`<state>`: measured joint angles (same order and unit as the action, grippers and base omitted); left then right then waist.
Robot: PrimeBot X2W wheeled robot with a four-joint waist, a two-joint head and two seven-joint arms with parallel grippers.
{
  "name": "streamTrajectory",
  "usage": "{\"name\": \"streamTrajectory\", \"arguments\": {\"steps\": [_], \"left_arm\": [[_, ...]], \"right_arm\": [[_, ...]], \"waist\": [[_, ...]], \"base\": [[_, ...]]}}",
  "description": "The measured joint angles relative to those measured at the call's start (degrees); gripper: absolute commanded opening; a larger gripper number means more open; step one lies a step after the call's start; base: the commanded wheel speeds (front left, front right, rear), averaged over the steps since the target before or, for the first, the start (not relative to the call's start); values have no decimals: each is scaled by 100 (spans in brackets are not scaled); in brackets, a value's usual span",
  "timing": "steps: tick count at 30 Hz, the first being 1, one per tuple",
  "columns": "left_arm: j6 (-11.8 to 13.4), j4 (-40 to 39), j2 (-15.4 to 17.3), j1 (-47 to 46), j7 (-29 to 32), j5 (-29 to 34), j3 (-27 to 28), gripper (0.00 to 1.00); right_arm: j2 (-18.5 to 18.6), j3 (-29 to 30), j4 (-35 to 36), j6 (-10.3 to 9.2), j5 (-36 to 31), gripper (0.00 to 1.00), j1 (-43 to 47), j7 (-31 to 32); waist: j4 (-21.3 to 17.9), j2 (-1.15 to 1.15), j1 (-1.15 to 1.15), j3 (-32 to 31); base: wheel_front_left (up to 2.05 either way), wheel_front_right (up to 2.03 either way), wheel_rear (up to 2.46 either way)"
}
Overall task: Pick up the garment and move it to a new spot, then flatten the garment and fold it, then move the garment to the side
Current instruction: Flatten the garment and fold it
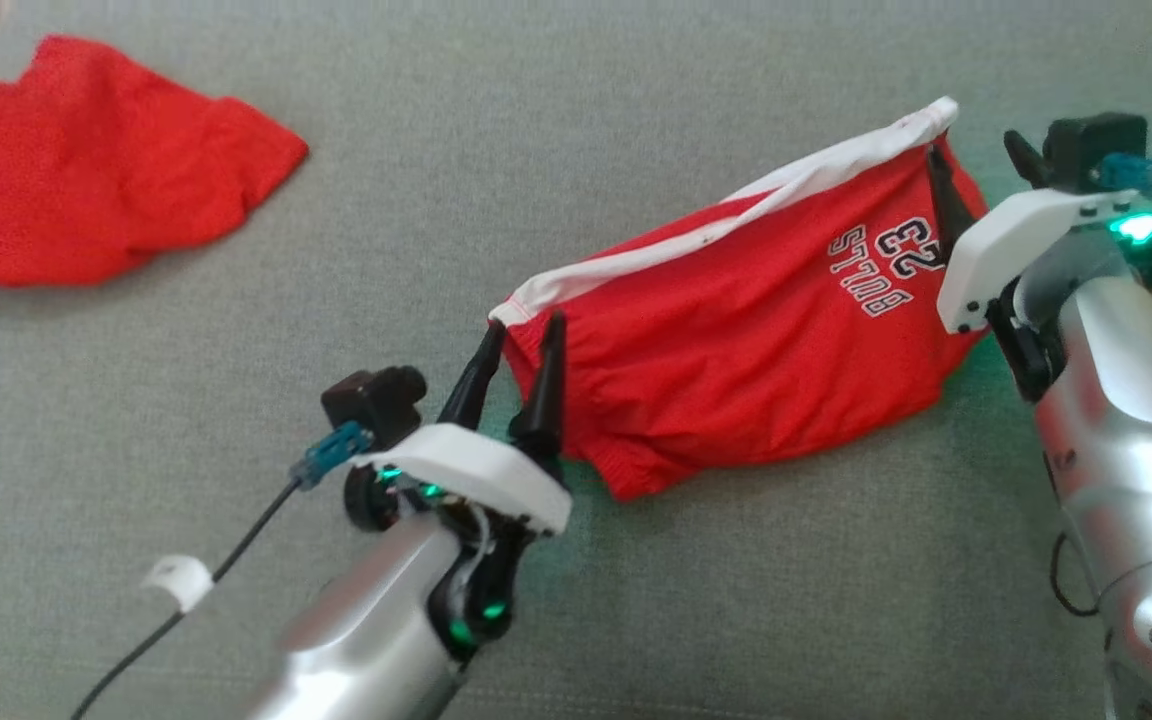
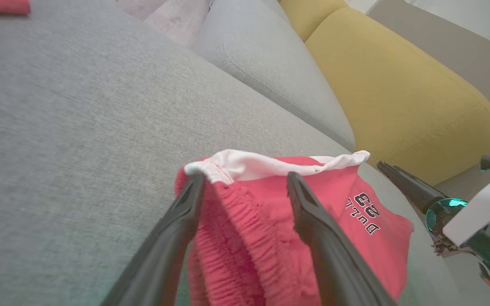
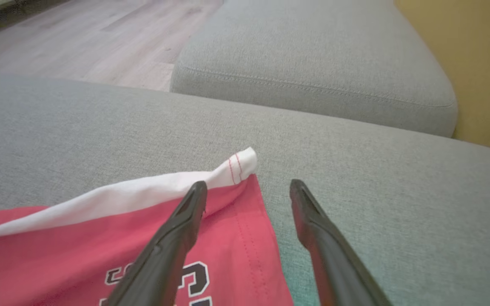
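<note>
Shorts [image 1: 736, 340] apart from red cloth [image 1: 96, 190], possibly shirt

light: bright, soft, even daylight | shadows: faint, just under shorts [image 1: 736, 340] | glow: green LED spill on sofa [image 1: 966, 420] beside right arm [image 1: 1136, 400] | glare: sheen on that silver arm | blur: head view slightly soft, wrist-view fingers [image 2: 160, 255] unsharp, edges bowed

Matt red cloth garment [image 1: 736, 340], woven grey cushion [image 1: 536, 120]
</note>
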<state>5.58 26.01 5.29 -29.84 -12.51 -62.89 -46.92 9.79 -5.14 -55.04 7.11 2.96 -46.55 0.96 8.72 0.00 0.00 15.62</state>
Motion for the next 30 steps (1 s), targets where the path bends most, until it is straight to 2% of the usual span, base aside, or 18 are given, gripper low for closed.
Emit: {"name": "streamTrajectory", "arguments": {"steps": [5,13,22,25,30], "left_arm": [[176,-457,521,407,192,105,-153,100],[768,-1338,1277,916,24,680,-175,100],[1419,-1974,1605,1266,-126,1165,125,100],[1562,-2108,1695,1316,-156,1261,315,100],[1659,-2348,1741,1500,-177,1290,632,100]], "right_arm": [[15,-27,-285,0,157,100,27,-159],[203,-53,-690,0,537,100,304,-168],[416,-109,-956,0,1099,100,382,283],[460,-134,-1013,0,1233,100,375,446],[527,-192,-1138,0,1441,100,365,724]], "waist": [[-28,0,0,-306],[-12,0,-1,-800],[261,0,0,-742],[364,0,1,-595],[523,0,1,-404]], "base": [[0,0,0],[0,0,0],[0,0,0],[0,0,0],[0,0,0]]}}
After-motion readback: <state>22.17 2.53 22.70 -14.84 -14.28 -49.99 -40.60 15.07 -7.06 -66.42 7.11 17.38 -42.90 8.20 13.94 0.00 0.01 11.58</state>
